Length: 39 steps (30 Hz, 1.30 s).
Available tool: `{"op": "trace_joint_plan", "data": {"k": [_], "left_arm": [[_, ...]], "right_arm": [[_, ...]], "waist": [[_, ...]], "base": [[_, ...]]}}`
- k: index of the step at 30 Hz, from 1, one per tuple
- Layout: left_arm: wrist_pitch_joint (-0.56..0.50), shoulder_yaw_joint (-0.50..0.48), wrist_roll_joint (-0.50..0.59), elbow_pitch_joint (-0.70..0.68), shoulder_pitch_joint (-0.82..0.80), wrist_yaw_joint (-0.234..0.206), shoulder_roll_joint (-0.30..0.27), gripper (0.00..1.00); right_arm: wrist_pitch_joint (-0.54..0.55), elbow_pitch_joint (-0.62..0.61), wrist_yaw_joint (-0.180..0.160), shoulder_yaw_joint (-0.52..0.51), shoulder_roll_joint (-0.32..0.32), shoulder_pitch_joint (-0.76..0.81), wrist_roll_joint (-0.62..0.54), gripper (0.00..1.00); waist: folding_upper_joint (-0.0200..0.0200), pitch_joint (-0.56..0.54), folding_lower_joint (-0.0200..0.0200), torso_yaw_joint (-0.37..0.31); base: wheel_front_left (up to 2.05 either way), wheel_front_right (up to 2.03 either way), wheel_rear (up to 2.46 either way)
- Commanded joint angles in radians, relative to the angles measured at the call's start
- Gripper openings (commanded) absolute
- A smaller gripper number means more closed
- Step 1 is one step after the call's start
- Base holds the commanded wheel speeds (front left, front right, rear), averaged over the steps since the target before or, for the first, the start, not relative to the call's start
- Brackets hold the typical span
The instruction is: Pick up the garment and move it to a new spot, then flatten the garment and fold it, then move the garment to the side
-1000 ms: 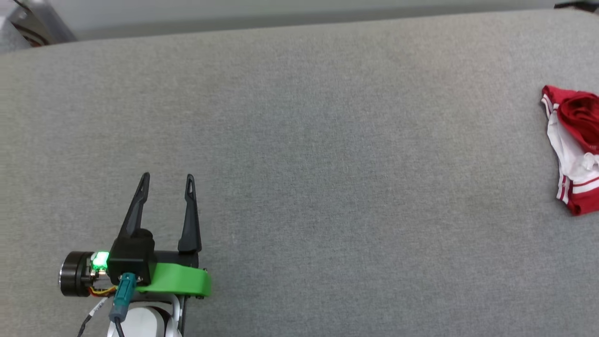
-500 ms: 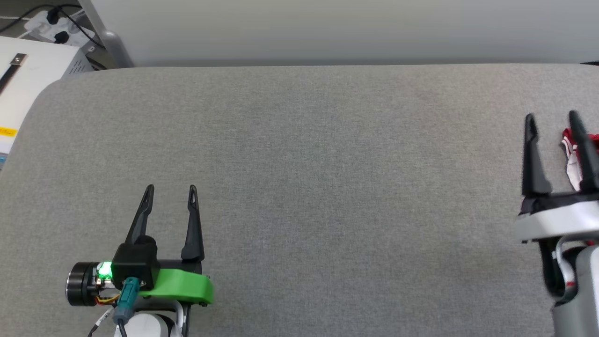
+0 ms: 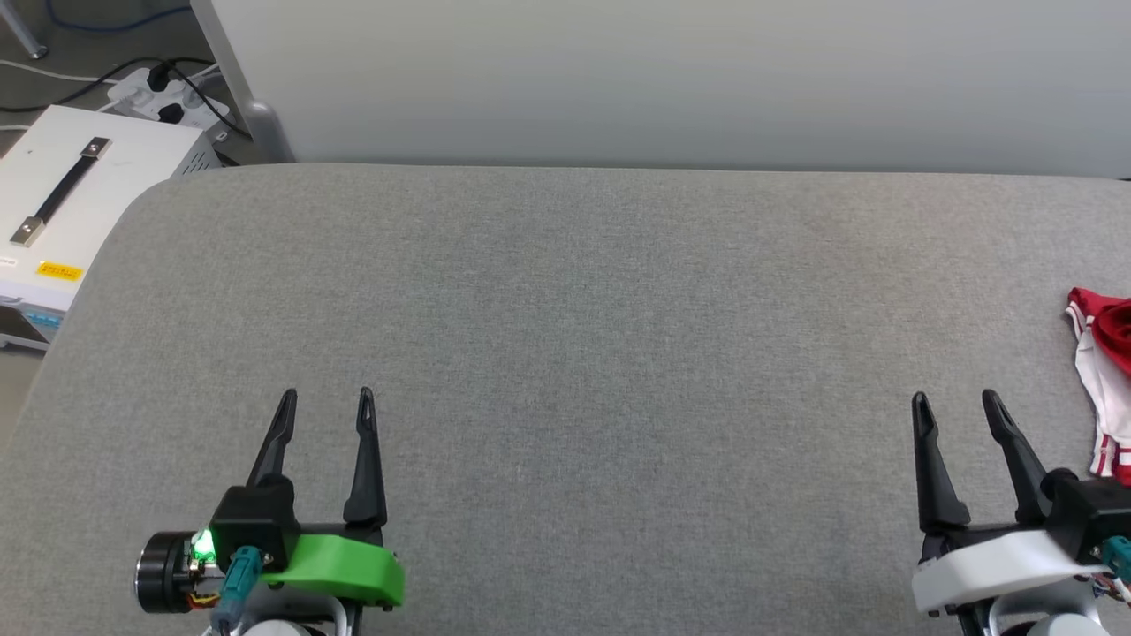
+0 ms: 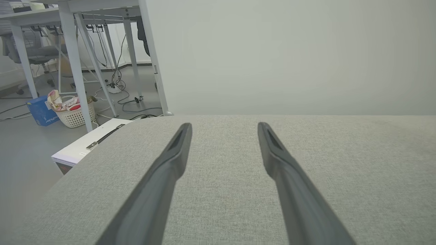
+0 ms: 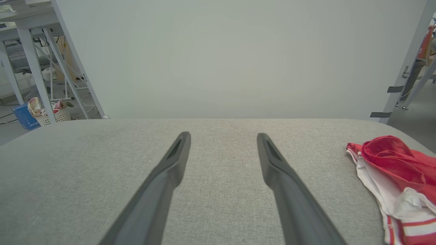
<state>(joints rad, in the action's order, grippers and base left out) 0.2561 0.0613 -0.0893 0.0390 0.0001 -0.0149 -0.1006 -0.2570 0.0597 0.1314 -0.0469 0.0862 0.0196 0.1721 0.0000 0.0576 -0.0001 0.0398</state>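
The garment (image 3: pixel 1104 380) is a crumpled red and white heap at the far right edge of the grey padded table (image 3: pixel 601 336), partly cut off by the head view. The right wrist view has the garment (image 5: pixel 395 177) lying to the right of my fingers, red folds on top, white cloth and red-white striped trim below. My right gripper (image 3: pixel 954 402) stands open at the lower right, a short way left of the garment and apart from it. At the lower left my left gripper (image 3: pixel 327 397) is open with nothing between its fingers (image 4: pixel 177 149).
A pale wall panel (image 3: pixel 671 79) runs along the table's far edge. Off the table's left corner stands a white box with a black handle (image 3: pixel 71 194), with cables and a power strip (image 3: pixel 168 84) behind it. Desk legs and a laundry basket (image 4: pixel 73 112) stand farther left.
The head camera has tilted up and turned left, so the wall and white box came into view and the garment slid to the right edge. My right gripper appeared and now sits lower.
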Motion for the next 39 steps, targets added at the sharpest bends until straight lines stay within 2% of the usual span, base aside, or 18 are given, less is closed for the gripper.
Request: {"op": "trace_joint_plan", "data": {"k": [1,9,21,22,39], "left_arm": [[0.006,-0.005,-0.011,0.007,0.021,0.007,0.007,1.0],[0.006,-0.017,-0.016,0.021,0.061,0.016,0.011,1.0],[0.006,-0.021,-0.012,0.034,0.064,0.026,0.019,1.0],[0.0,-0.02,-0.009,0.033,0.056,0.021,0.013,0.0],[-0.031,-0.023,0.002,0.025,0.049,0.02,0.017,0.0]], "right_arm": [[-0.005,-0.013,-0.001,0.001,-0.002,0.026,-0.002,1.0],[-0.005,-0.033,-0.001,-0.003,-0.01,0.1,-0.001,1.0],[-0.005,-0.023,-0.001,-0.004,-0.012,0.111,-0.012,1.0],[0.0,-0.025,0.0,-0.004,-0.011,0.102,-0.008,0.0],[0.03,-0.029,0.0,0.002,-0.014,0.088,-0.027,0.0]], "waist": [[0.0,-0.01,0.0001,-0.001],[0.0,-0.034,0.0001,-0.003],[0.0,-0.033,0.0001,-0.002],[0.0,-0.034,0.0001,-0.002],[0.0,-0.036,0.0001,-0.006]], "base": [[0.0,0.0,0.0],[0.0,0.0,0.0],[0.0,0.0,0.0],[0.0,0.0,0.0],[0.0,0.0,0.0]]}}
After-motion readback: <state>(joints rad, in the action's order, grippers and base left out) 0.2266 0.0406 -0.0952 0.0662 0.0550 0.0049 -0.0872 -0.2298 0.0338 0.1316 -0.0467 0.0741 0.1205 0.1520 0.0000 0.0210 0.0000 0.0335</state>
